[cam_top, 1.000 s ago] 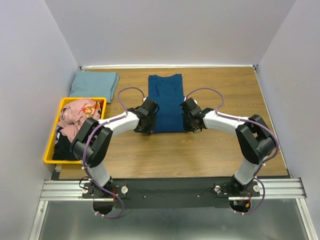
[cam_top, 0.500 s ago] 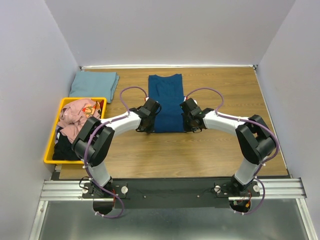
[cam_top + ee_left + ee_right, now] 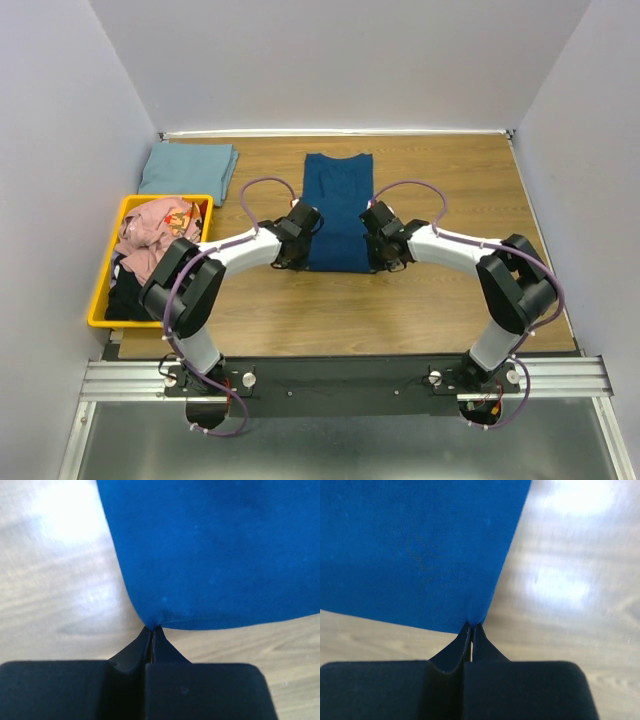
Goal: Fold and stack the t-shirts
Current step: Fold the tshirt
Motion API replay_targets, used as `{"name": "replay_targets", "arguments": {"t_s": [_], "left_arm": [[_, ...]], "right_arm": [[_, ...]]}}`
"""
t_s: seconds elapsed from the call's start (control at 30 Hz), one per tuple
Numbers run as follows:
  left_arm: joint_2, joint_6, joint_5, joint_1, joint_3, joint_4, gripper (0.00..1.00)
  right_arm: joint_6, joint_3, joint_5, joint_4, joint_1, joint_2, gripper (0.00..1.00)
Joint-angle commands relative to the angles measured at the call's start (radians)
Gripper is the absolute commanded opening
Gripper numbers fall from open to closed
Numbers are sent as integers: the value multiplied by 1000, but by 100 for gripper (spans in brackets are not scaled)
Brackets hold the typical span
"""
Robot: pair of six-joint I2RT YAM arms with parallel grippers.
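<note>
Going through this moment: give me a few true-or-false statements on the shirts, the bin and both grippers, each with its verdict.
1. The left gripper and right gripper are each shut on a near corner of the dark blue t-shirt. True.
2. A folded pale grey-blue t-shirt lies on the table just beyond the yellow bin. True.
3. The yellow bin is empty. False: pink cloth and black cloth lie in it.
4. The dark blue t-shirt touches the pale grey-blue t-shirt. False: bare table separates them.
</note>
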Motion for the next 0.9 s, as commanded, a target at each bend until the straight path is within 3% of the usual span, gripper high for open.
{"name": "replay_targets", "arguments": {"t_s": [0.0, 0.2, 0.3, 0.33, 0.43, 0.53, 0.63, 0.7, 0.87], "left_arm": [[-84, -18, 8, -51, -37, -114, 0], [-266, -142, 19, -224, -122, -230, 0], [-387, -292, 33, -396, -187, -327, 0], [-441, -338, 44, -501, -210, -356, 0], [-536, -537, 112, -664, -242, -436, 0], [-590, -668, 174, -807, -235, -451, 0], [-619, -665, 95, -806, -181, -484, 0], [-633, -612, 65, -742, -159, -488, 0], [-664, -386, 53, -418, -110, -429, 0]], "right_arm": [[-18, -37, -30, -207, 34, -49, 1], [42, -89, -94, -401, 154, -193, 1], [111, -128, -184, -518, 240, -304, 1], [163, -137, -195, -546, 272, -359, 1], [264, -172, -267, -625, 379, -451, 1], [292, -147, -335, -688, 409, -502, 1], [286, -32, -231, -768, 407, -525, 1], [257, 123, -154, -805, 387, -473, 1], [82, 344, -94, -836, 248, -353, 1]]}}
